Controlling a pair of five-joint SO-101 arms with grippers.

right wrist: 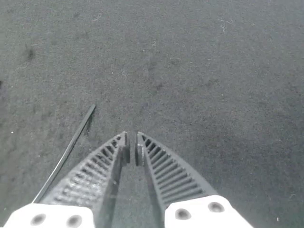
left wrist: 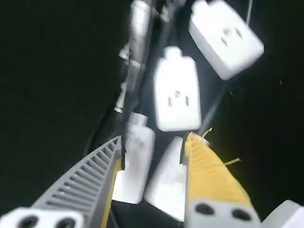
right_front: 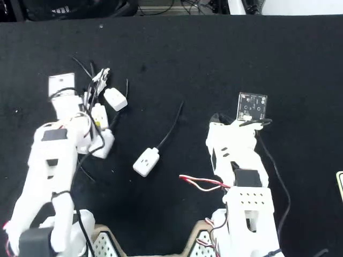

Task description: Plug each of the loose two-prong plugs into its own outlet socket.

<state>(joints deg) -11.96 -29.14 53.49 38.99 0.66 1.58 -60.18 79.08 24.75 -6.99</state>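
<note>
The left gripper [left wrist: 154, 138] sits over a tangle of cords near the worktop's [right_front: 177, 53] left edge. Its fingers are well apart, with two white pieces [left wrist: 135, 164] lying between them, one touching the yellow finger [left wrist: 204, 175]; blur hides whether these are plugs. Just beyond the tips lies a socket [left wrist: 176, 95], face up, and a second socket [left wrist: 225, 35] lies tilted past it. A third socket [right_front: 146, 160] lies alone near the worktop's middle on a black cable [right_front: 171, 126]. The right gripper [right wrist: 132, 147], right of centre, is all but closed on nothing, well above bare cloth.
</note>
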